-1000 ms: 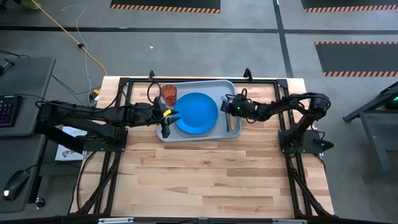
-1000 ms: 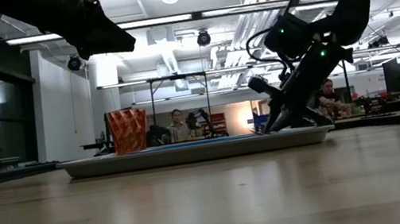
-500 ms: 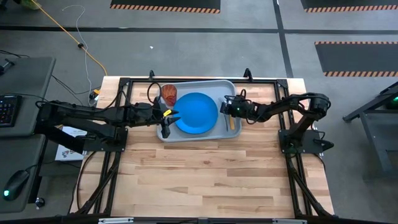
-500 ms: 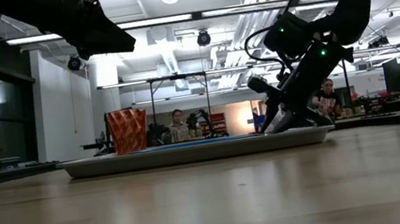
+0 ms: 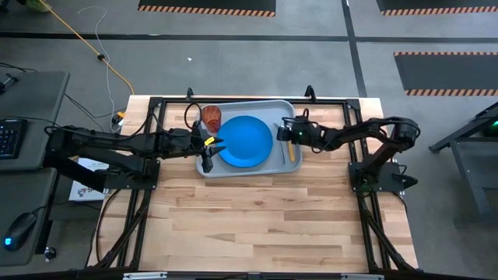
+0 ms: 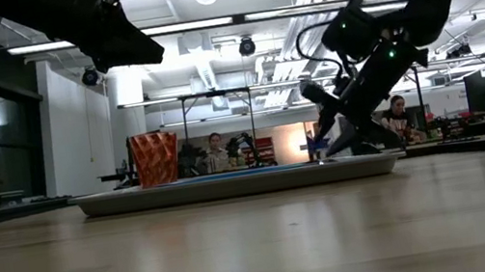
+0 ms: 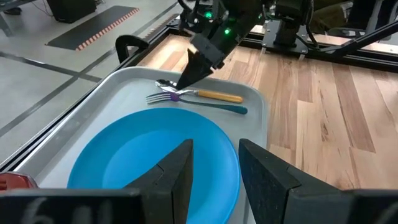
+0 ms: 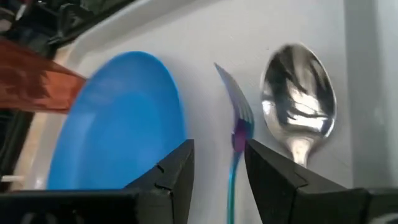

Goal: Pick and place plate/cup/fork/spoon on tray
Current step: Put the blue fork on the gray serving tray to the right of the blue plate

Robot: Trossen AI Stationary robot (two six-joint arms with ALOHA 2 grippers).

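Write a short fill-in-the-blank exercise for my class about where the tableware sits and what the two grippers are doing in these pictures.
1. The fork and the spoon lie side by side on the ___.
2. The round dish in the middle of the tray is coloured ___.
3. The right gripper is above the cutlery, and its fingers hold ___.
4. The left gripper waits at the plate's edge with its fingers ___.

Missing words: tray; blue; nothing; open
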